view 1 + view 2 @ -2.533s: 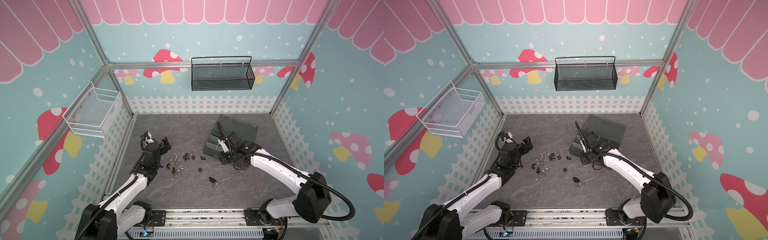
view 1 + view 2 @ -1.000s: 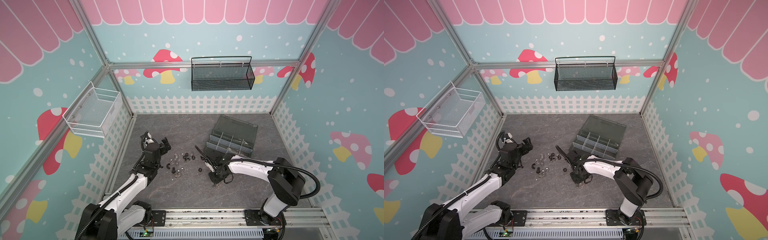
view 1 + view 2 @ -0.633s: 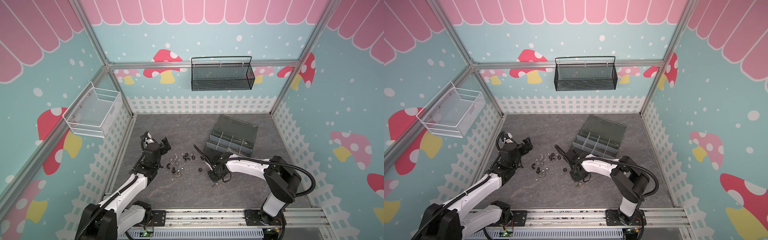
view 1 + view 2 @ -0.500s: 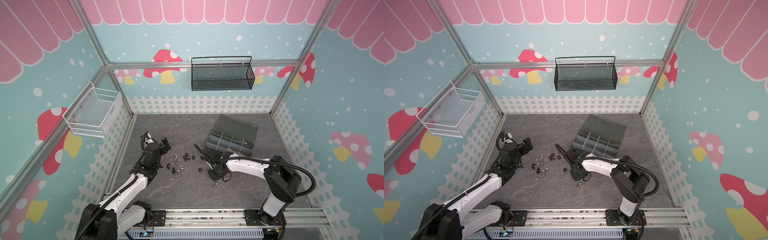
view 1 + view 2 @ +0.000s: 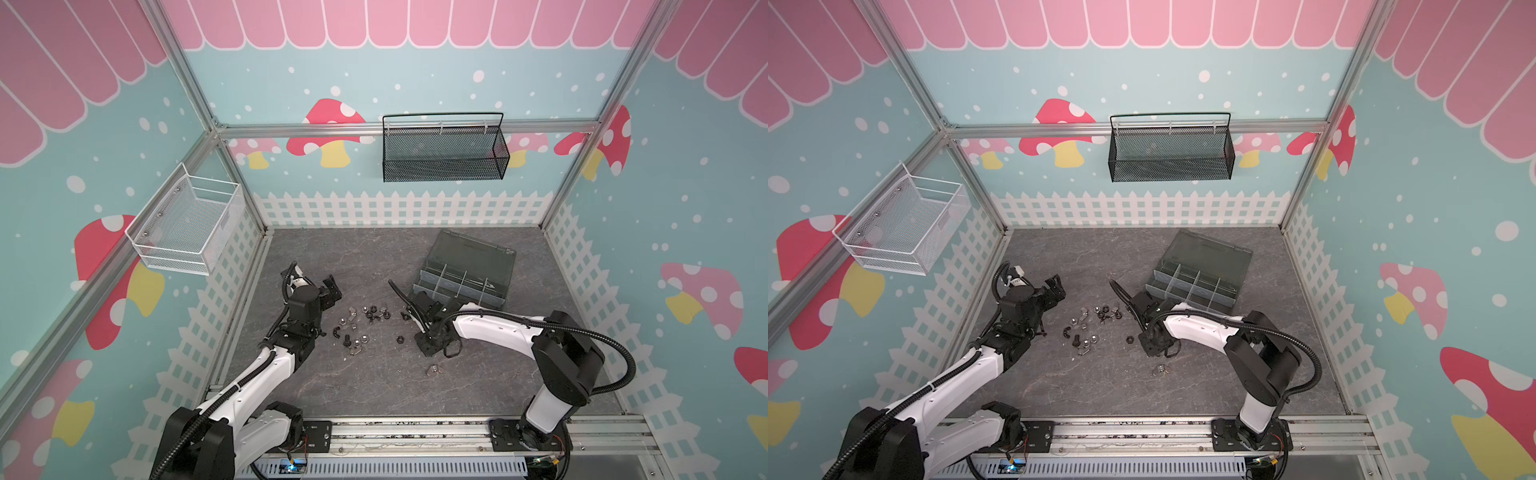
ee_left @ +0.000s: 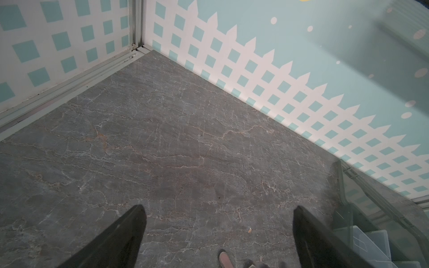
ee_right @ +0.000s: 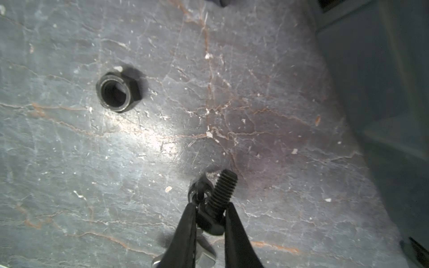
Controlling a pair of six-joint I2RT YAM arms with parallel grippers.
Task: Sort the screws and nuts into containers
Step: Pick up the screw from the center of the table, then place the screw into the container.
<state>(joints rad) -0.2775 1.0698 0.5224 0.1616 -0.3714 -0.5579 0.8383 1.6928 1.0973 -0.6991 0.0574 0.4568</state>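
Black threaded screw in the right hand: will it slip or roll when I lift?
Likely stiff and light: the short black threaded screw looks like solid metal. The right hand pinches only its head end, shank sticking out, so it may pivot or slip. If dropped, its round shank would probably roll on the smooth grey tabletop.
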